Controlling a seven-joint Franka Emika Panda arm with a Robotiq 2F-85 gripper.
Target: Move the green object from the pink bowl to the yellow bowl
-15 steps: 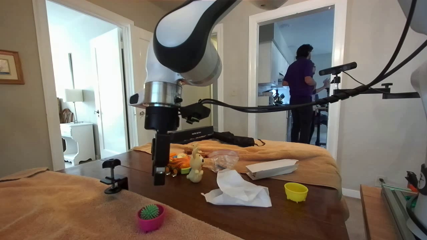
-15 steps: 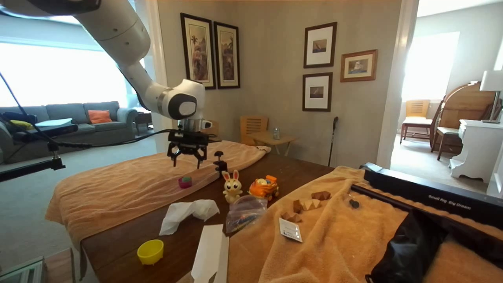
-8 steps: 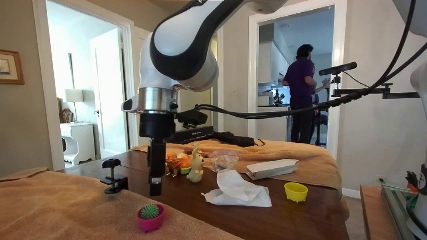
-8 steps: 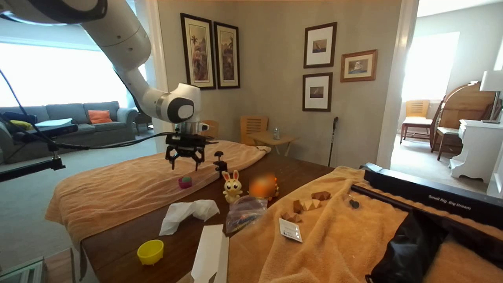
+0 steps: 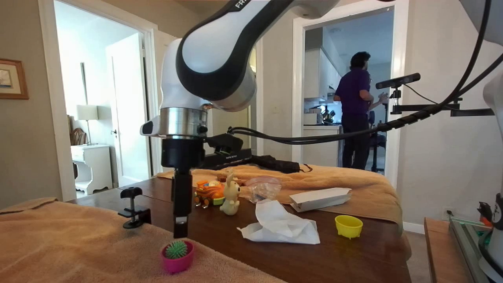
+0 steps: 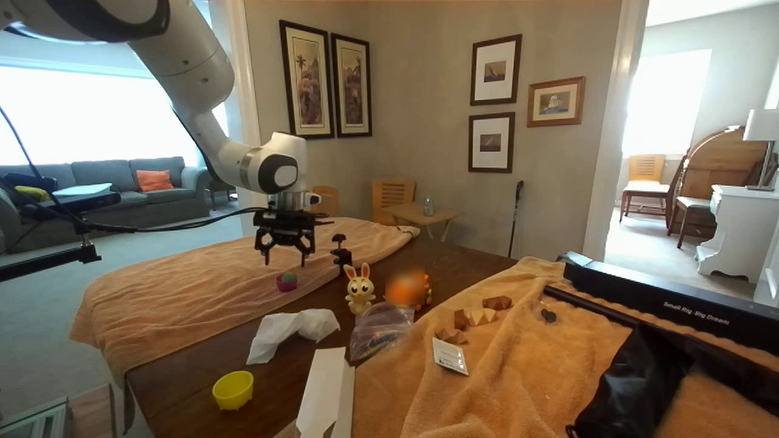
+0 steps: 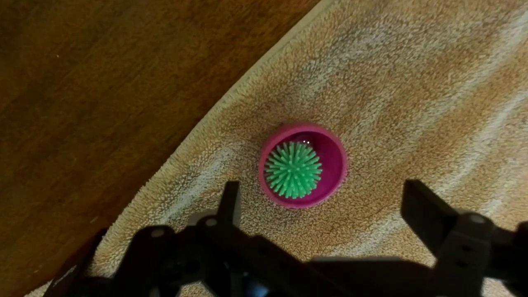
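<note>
Progress est.: approach stage only, no pick yet; grasp, carry & drop all left. 1 dark wood table, 2 orange towels on it. 1 Panda arm w/ 1 Robotiq gripper, jaws wide apart, nothing held. 1 toy bunny. 2 bowls, well apart: yellow bowl on the table, pink bowl on a towel approx. below the gripper, no contact seen. 1 green spiky ball, i.e. the one to move, sits inside the pink bowl, nr one side.
</note>
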